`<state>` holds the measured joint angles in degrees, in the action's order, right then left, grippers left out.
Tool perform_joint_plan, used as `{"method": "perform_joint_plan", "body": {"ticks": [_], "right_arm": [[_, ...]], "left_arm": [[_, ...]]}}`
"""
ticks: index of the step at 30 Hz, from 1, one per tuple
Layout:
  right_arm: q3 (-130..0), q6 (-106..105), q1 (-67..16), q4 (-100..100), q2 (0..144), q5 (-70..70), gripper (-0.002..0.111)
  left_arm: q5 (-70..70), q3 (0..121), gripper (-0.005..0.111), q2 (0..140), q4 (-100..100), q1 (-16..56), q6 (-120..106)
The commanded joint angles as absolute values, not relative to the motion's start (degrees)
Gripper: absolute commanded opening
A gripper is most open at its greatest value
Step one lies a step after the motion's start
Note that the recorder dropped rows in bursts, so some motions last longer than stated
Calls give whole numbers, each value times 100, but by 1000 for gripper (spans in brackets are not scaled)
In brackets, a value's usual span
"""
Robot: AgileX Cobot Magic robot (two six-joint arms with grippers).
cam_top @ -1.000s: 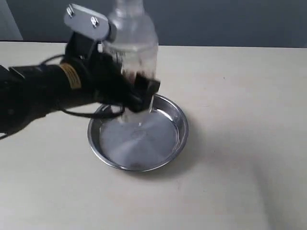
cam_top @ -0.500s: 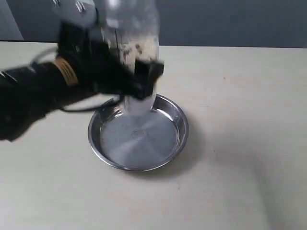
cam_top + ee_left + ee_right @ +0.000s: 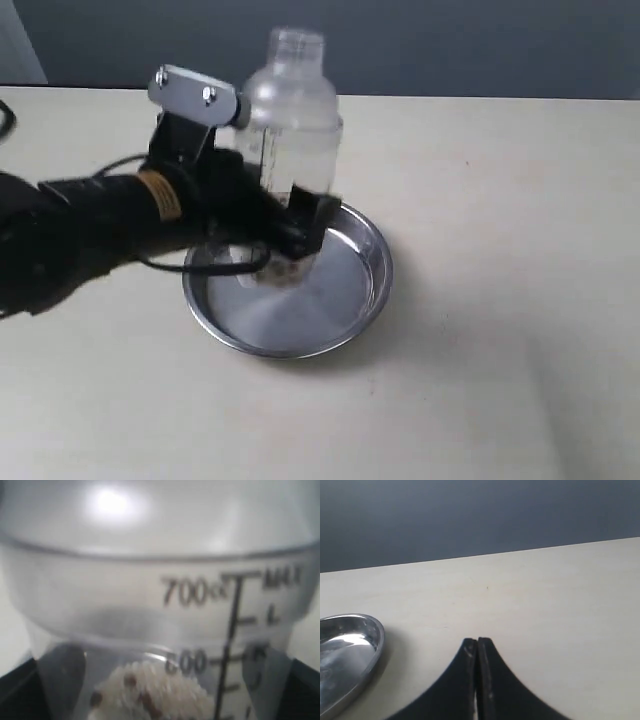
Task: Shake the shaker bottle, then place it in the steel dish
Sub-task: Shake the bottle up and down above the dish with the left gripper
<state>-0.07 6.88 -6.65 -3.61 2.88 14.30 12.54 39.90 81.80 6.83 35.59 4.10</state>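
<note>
1. The left fingers [image 3: 312, 222] grip the shaker bottle [image 3: 290, 130] around its lower body. One black finger crosses the front, and the other is hidden behind the clear wall.
2. The bottle stands upright with its small round cap [image 3: 296, 45] on top. Its base is seen against the steel dish [image 3: 372, 290]; whether it touches the dish floor cannot be told.
3. The left wrist view is filled by the bottle [image 3: 150, 540]. Its printed scale [image 3: 235, 630] reads 700, 600 and MAX, and small brown beads [image 3: 131, 681] show through the wall.
4. The dish rests on the pale worktop [image 3: 500, 250].
5. The right fingers [image 3: 470, 670] are closed tip to tip above the worktop, apart from the dish's rim [image 3: 375, 630].
</note>
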Motion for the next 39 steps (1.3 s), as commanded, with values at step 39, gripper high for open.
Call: {"method": "perform_joint_plan", "body": {"ticks": [39], "right_arm": [[0, 668, -676, -358, 310, 1328, -1]], "left_arm": [[2812, 3667, 0, 8669, 1161, 3680, 294]]}}
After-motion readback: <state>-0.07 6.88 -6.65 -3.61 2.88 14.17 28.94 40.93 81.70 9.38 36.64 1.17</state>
